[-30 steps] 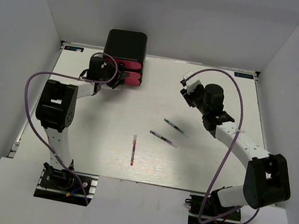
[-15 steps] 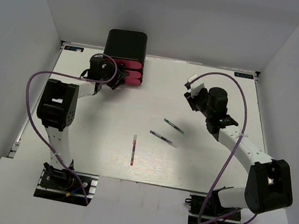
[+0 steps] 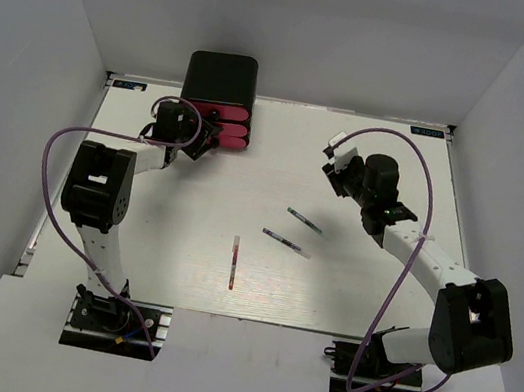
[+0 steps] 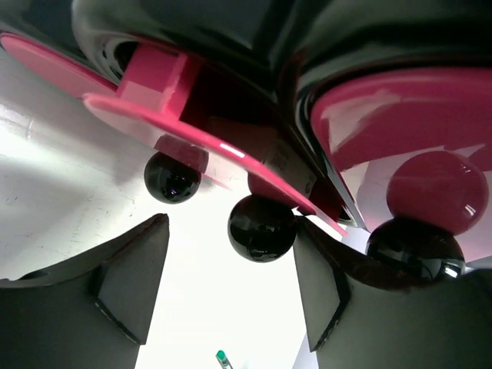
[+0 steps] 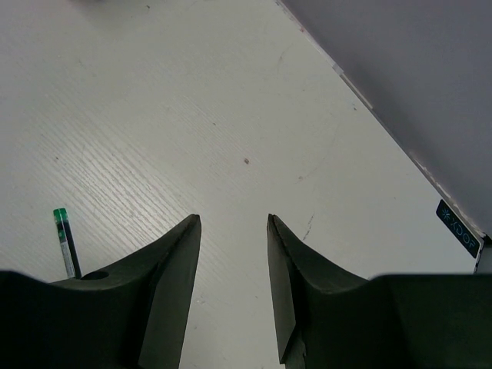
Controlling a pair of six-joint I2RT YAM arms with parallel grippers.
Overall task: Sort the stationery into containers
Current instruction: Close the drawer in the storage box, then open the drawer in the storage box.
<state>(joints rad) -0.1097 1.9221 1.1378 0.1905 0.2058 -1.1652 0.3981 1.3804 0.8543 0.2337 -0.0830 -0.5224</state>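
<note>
The black box [image 3: 220, 75] stands at the back left with its three pink drawers [image 3: 231, 130] facing the table. My left gripper [image 3: 204, 134] is open right at the drawer fronts. In the left wrist view [image 4: 229, 225] the middle black knob [image 4: 261, 227] sits between the fingertips, close to the right finger [image 4: 323, 288]. That pink drawer [image 4: 192, 134] is pulled out a little. My right gripper [image 3: 338, 169] is open and empty [image 5: 233, 219] above bare table. Three pens lie mid-table: a green-tipped one [image 3: 304, 221], a dark one [image 3: 285, 242] and a red one [image 3: 233, 262].
The white table [image 3: 376, 297] is walled by grey panels on three sides. The green-tipped pen also shows at the left of the right wrist view [image 5: 65, 242]. The back edge with a blue label [image 5: 460, 227] lies to the right of the right gripper.
My right gripper has barely moved. My left gripper has edged a little away from the box, and the drawer fronts sit slightly further in.
</note>
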